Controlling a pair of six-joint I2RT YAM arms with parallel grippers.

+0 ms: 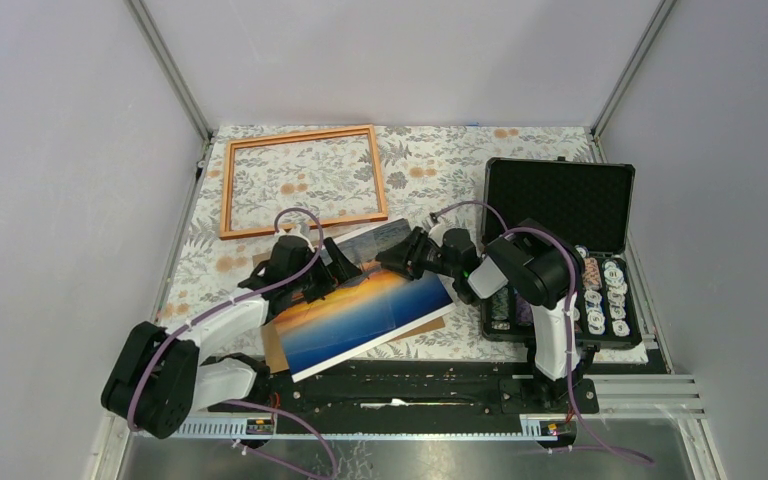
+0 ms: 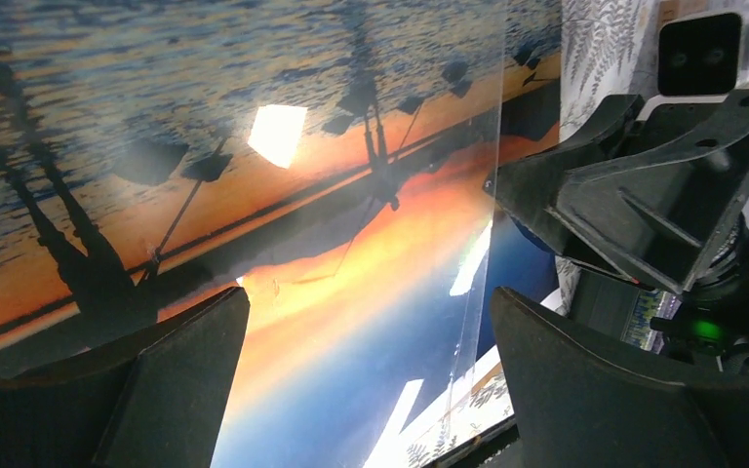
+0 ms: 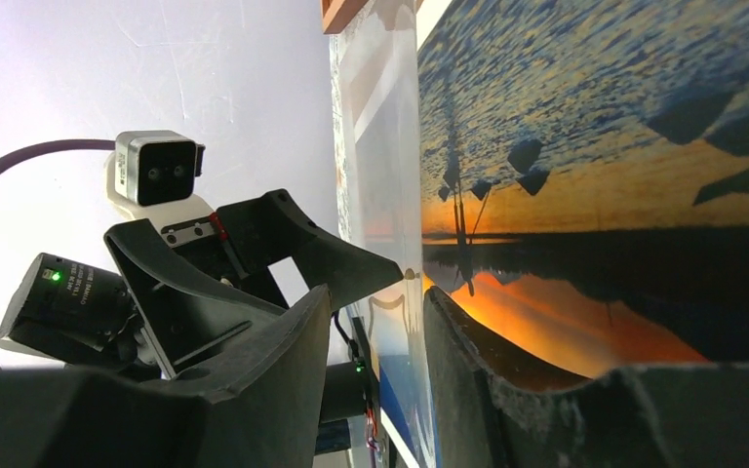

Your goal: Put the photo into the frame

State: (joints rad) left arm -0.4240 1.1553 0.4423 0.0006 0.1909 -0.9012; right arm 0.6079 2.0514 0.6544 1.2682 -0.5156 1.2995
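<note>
Near the table's [image 1: 440, 170] front edge, well apart from the far-left frame [image 1: 305, 226], the photo [image 1: 365, 315] lies face-up on a brown board [image 1: 271, 348]; your right gripper [image 3: 378, 297] is opening around the clear pane's edge, your left gripper [image 2: 369, 292] gapes open, so grip, then lift without dragging the print.

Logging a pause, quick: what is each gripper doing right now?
Left gripper: open, holding nothing.
Right gripper: opening around the edge of the clear sheet.
</note>
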